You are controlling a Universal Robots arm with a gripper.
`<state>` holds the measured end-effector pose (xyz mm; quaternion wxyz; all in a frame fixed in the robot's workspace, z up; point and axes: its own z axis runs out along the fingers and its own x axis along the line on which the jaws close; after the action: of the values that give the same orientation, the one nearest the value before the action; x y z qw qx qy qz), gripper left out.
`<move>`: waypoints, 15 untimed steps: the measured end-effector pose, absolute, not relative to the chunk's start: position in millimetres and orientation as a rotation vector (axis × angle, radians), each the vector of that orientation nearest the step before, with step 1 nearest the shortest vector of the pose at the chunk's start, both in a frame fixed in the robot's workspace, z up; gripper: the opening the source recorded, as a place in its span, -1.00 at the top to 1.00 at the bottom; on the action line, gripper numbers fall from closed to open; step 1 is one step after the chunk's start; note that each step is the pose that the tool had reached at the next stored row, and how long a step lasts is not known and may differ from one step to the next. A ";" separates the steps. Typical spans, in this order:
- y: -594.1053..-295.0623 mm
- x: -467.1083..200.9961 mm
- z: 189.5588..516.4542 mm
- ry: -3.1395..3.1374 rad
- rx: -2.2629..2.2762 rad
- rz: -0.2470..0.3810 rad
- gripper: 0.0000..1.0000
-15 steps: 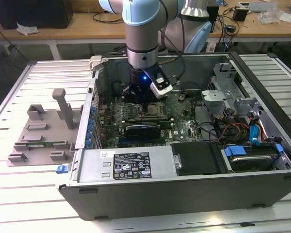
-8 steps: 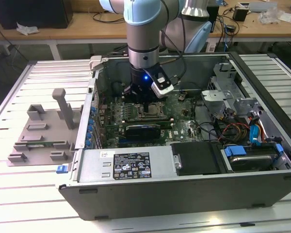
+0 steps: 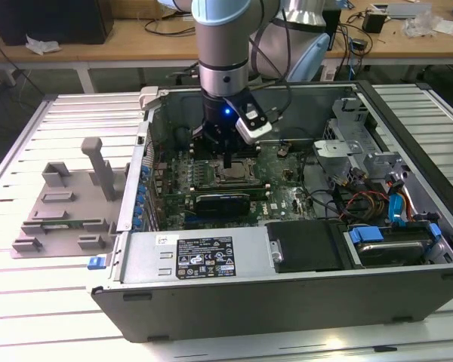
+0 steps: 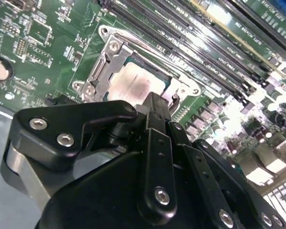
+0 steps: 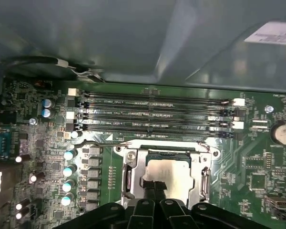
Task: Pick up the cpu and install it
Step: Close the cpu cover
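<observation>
The cpu (image 5: 178,171), a small square chip with a shiny silver-grey top, lies flat inside the metal-framed socket (image 5: 127,177) on the green motherboard. Both wrist views show it there, with its top (image 4: 132,85) just beyond my fingertips. My gripper (image 5: 153,187) hangs right over the near edge of the chip, its black fingers (image 4: 155,107) drawn together and nothing between them. In the exterior view the gripper (image 3: 226,161) reaches down into the open computer case, directly above the cpu (image 3: 234,176).
The case wall (image 3: 287,302) rings the motherboard. Memory slots (image 5: 157,114) run beside the socket. A power supply (image 3: 204,256) and a drive bay with coloured cables (image 3: 377,204) fill the case's near and right side. A grey tray with posts (image 3: 60,204) lies outside, at the exterior view's left.
</observation>
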<state>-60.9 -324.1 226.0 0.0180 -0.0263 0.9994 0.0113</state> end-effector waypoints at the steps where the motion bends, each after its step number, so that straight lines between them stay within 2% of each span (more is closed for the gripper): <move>1: -324.1 -60.9 229.2 3.104 -0.082 0.035 0.79; 6: -324.0 -60.9 247.0 3.104 -0.082 0.035 0.79; 15: -324.1 -38.6 247.9 3.104 -0.082 0.035 0.79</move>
<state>-38.6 -324.1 247.9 0.0180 -0.0264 0.9994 0.0113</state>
